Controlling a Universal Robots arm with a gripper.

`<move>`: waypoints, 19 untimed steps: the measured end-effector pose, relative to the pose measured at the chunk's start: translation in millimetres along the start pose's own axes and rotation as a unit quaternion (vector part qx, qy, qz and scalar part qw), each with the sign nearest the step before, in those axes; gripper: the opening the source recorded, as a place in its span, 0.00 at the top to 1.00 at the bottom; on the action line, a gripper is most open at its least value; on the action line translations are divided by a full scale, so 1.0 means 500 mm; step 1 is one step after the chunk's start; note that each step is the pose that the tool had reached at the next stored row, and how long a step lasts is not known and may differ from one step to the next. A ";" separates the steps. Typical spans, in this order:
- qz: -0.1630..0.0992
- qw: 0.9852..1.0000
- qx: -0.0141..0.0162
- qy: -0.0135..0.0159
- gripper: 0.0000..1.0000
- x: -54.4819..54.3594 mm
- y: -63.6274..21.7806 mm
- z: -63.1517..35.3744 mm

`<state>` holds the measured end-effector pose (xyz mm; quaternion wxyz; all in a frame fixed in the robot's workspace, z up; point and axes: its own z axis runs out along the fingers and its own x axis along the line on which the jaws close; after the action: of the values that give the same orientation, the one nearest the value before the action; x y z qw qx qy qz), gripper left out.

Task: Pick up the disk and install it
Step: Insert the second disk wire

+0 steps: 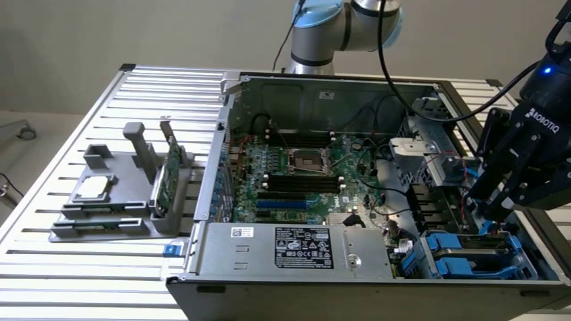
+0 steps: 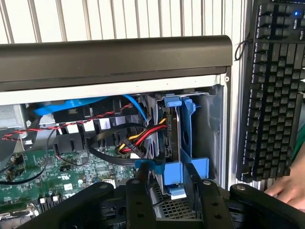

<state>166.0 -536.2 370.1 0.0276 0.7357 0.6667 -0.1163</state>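
At the exterior view's left, a grey holder (image 1: 107,207) is sitting on the slatted desk (image 1: 53,267), carrying a small square silver chip (image 1: 93,188) and an upright green circuit card (image 1: 166,177). In the middle, the open computer case (image 1: 357,281) is exposing its motherboard (image 1: 295,180). At the exterior view's right, the gripper (image 1: 493,204) is hanging over the drive bay, its fingers (image 2: 138,200) standing released, grasping nothing. The disk (image 2: 172,138) is standing on edge in the bay in its blue carrier. A person's hand (image 2: 288,186) is resting beside a keyboard (image 2: 274,86)
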 end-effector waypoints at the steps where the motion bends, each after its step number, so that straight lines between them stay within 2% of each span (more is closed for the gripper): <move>1: 0.000 1.000 0.000 -0.001 0.58 0.000 0.000 0.001; 16: 0.001 1.000 -0.002 -0.009 0.58 0.002 -0.003 0.011; 17: 0.002 1.000 -0.002 -0.010 0.60 0.002 -0.003 0.012; 19: 0.002 1.000 -0.002 -0.011 0.73 0.002 -0.003 0.012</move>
<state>163.9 -536.2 364.2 0.0364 0.7355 0.6653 -0.1227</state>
